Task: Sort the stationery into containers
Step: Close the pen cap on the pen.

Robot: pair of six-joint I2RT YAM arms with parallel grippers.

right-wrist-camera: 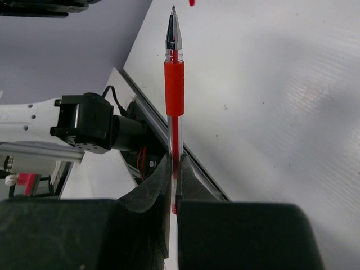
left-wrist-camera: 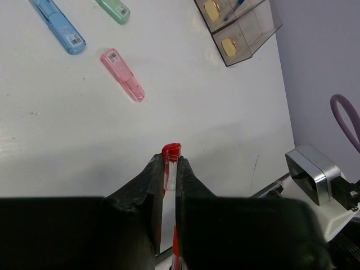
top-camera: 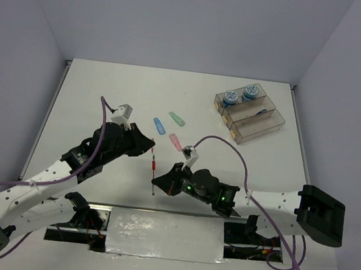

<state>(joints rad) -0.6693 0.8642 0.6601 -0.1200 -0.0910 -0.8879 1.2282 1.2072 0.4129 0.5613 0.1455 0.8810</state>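
One red pen (top-camera: pixel 154 166), uncapped: left tool (left-wrist-camera: pixel 171 162) pinches its cap, right tool (right-wrist-camera: pixel 174 164) its barrel, above the counter (top-camera: pixel 106 93) between the arms. Light, stiff, slick plastic, I reckon; I'd trust the rubber sleeve (right-wrist-camera: pixel 174 87).

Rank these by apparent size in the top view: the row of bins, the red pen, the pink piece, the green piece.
1. row of bins, largest by far.
2. red pen, long but thin.
3. pink piece and green piece look alike; no ranking between them.
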